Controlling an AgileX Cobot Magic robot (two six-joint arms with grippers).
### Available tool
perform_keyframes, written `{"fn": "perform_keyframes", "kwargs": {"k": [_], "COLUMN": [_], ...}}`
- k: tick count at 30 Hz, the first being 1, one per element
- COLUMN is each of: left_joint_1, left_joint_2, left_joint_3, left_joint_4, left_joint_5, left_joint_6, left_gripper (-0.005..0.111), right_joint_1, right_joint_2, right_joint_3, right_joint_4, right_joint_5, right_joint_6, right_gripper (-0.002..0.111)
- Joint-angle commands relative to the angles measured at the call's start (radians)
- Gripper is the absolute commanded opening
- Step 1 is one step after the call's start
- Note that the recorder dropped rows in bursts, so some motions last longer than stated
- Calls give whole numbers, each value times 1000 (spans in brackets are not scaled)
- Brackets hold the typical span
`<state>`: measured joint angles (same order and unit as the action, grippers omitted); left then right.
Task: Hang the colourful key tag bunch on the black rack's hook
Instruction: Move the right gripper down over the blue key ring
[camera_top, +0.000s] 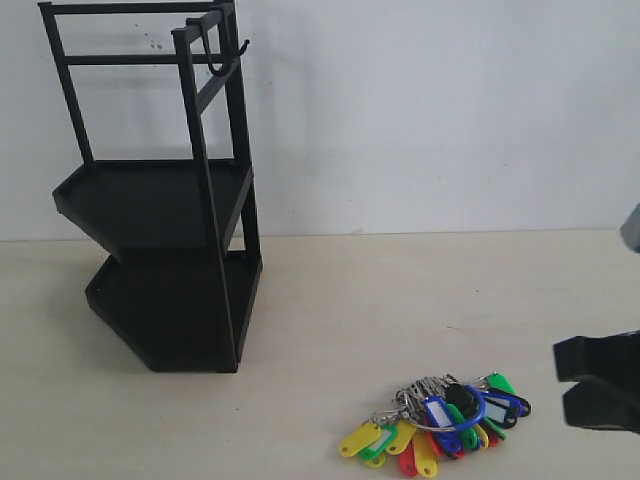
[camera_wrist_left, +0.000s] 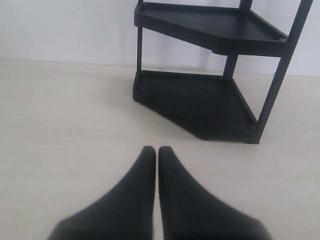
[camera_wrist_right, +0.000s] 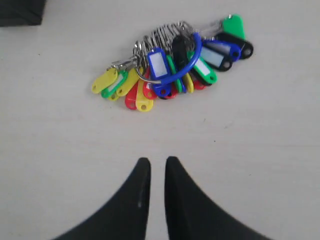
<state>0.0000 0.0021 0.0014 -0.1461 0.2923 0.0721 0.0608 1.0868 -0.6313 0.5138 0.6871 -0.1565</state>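
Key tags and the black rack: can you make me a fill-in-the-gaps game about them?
1. In the exterior view the colourful key tag bunch lies on the table to the ____ of the black rack.
2. The rack has ____ tray shelves.
3. The hook near the rack's top holds ____.
4. The bunch's loop has a ____ sleeve.

Missing words: right; two; nothing; blue.

Left gripper (camera_wrist_left: 154, 149): fingers pressed flat together, tips touching. Right gripper (camera_wrist_right: 157, 160): fingers slightly parted, narrow gap, gripping nothing. In the exterior view it sits low at the right edge, fingers pointing left.
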Motion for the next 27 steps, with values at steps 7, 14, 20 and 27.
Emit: {"fn": "perform_keyframes", "kwargs": {"k": [7,14,20,27], "left_joint_1": [-1,-1,-1,-1], "left_joint_2": [-2,-2,-2,-2], "left_joint_3": [-1,-1,-1,-1], "left_joint_4": [5,5,5,5], "left_joint_5": [-8,-8,-8,-8], "left_joint_6": [3,3,3,3], "left_gripper": [4,4,4,4], "right_joint_1": [72,101,101,101], "right_joint_2": [338,476,540,552], "right_joint_3": [-5,-11,-11,-59], "right_joint_4": [232,352,401,435], "right_joint_5": [-251,-382,-453,-416], "right_joint_6": [-92,-92,-96,-104], "right_gripper": [48,48,48,48]}}
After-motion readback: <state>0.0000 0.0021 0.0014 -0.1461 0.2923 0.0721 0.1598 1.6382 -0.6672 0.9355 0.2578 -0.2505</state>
